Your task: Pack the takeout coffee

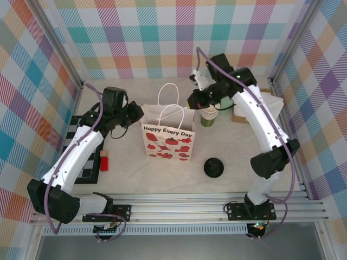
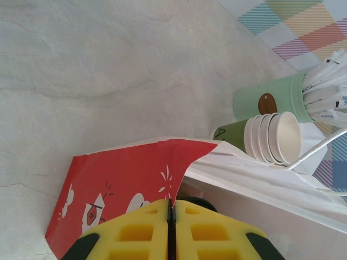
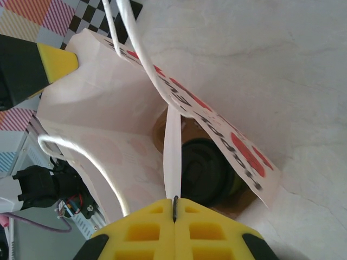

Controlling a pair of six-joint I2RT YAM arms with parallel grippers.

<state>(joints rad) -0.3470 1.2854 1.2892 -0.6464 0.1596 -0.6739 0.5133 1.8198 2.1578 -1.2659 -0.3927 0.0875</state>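
Paper bag [image 1: 168,142]: upright at mid surface, mouth open, red print, "Happy Every Day" on the near face.
Takeout coffee [image 3: 203,169]: inside the paper bag, down on its bottom, black lid up; the right wrist view looks down on it.
Left gripper [image 2: 171,205]: at the bag's 10 o'clock top corner; jaws pressed together, pinching the bag's edge.
Right gripper [image 3: 174,201]: at the bag's 2 o'clock corner; jaws pressed together, pinching the end of a thin white wrapped straw.
Stack of cups [image 1: 208,117]: lidless, just beside the bag at its 2 o'clock.
Loose lid [image 1: 213,167]: black, flat on the surface at the bag's 4 o'clock, apart from it.
Pale green holder [image 2: 268,100]: stuffed with white sachets, right by the stack; contact unclear.
Checkered mat [image 1: 81,154]: at the surface's 9 o'clock side, under the left arm.
Red block [image 1: 104,161]: at the mat's 3 o'clock edge.
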